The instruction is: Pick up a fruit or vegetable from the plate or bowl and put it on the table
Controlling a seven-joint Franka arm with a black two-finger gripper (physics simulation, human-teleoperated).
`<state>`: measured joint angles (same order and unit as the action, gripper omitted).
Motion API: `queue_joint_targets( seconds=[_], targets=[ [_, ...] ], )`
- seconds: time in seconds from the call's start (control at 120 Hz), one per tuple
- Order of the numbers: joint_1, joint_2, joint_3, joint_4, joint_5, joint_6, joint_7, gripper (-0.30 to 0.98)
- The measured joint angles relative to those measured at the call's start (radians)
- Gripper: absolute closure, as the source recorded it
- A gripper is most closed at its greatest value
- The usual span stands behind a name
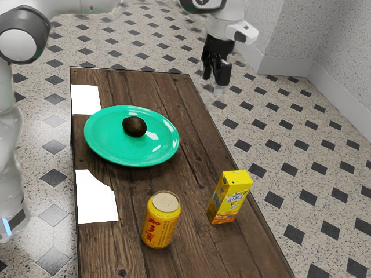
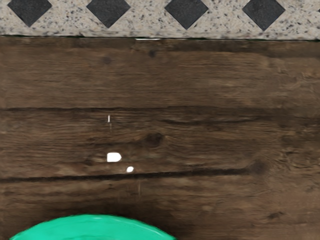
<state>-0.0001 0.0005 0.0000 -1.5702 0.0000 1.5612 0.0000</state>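
Though prone to roll if nudged, well presented for a grasp from above: one dark brown, egg-shaped avocado (image 1: 134, 127), lying near the middle of a glossy green plate (image 1: 104, 145). Plate set towards the far short edge of the dark wooden worktop (image 1: 191, 168), nearer the long edge on the exterior view's left.

Handling, as judged: light to moderate for its size; firm, with perhaps a little give under the skin; not brittle, but open to bruising from a hard squeeze. Skin probably grippy enough; smooth plate beneath likely to let it slide or turn.

Hold: across the narrower girth, at the widest part, one finger to each side, tips stopping short of the glaze. Close evenly, press moderately, lift straight up past the rim. Set down low and slowly, to prevent rolling off.

Black fingers (image 1: 215, 80): parted, with nothing between, raised towards the long edge on the exterior view's right, aside from the plate. Next, by judgement: travel over to the avocado, then descend.

Also listed: yellow-and-red metal drinks can (image 1: 160, 221), upright; yellow cardboard juice carton (image 1: 231, 198), standing near the long edge on the exterior view's right.
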Motion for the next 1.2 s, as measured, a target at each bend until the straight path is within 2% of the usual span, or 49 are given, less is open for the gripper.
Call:
queue_joint_targets(
  seconds=[0.033, 0.083, 0.142, 0.2, 0.267, 0.325, 0.375, 0.442, 0.508, 0.6, 0.7, 0.792, 0.817, 0.833, 0.892, 0.942, 1.017, 1.2],
  targets=[
    [-0.116, -0.011, 0.117, 0.084, -0.027, -0.020, -0.014, 0.00],
    [-0.194, -0.021, 0.201, 0.144, -0.056, -0.043, -0.033, 0.01],
    [-0.197, -0.025, 0.237, 0.170, -0.078, -0.065, -0.053, 0.01],
    [-0.135, -0.028, 0.247, 0.188, -0.090, -0.081, -0.071, 0.01],
    [0.041, -0.056, 0.189, 0.379, -0.054, -0.124, -0.090, 0.02],
    [0.244, -0.061, 0.073, 0.447, -0.017, -0.135, -0.105, 0.01],
    [0.311, -0.025, -0.020, 0.465, 0.025, -0.138, -0.117, 0.01],
    [0.310, 0.095, -0.106, 0.455, 0.063, -0.141, -0.132, 0.02],
    [0.165, 0.226, -0.137, 0.448, 0.084, -0.143, -0.145, 0.01],
    [0.038, 0.288, -0.147, 0.440, 0.096, -0.148, -0.161, 0.02],
    [0.156, 0.341, -0.140, 0.415, 0.008, -0.179, -0.169, 0.02],
    [0.185, 0.345, -0.084, 0.405, -0.029, -0.239, -0.170, 0.02],
    [0.171, 0.319, -0.035, 0.346, -0.036, -0.249, -0.168, 0.02],
    [0.131, 0.271, 0.028, 0.241, -0.040, -0.238, -0.167, 0.02],
    [-0.077, 0.087, 0.294, -0.109, -0.055, -0.162, -0.163, 0.02],
    [-0.174, -0.069, 0.405, -0.337, -0.043, -0.064, -0.155, 0.02],
    [-0.207, -0.203, 0.461, -0.522, -0.013, 0.071, -0.144, 0.02],
    [-0.225, -0.270, 0.470, -0.611, 0.015, 0.198, -0.120, 0.02]
  ],
)
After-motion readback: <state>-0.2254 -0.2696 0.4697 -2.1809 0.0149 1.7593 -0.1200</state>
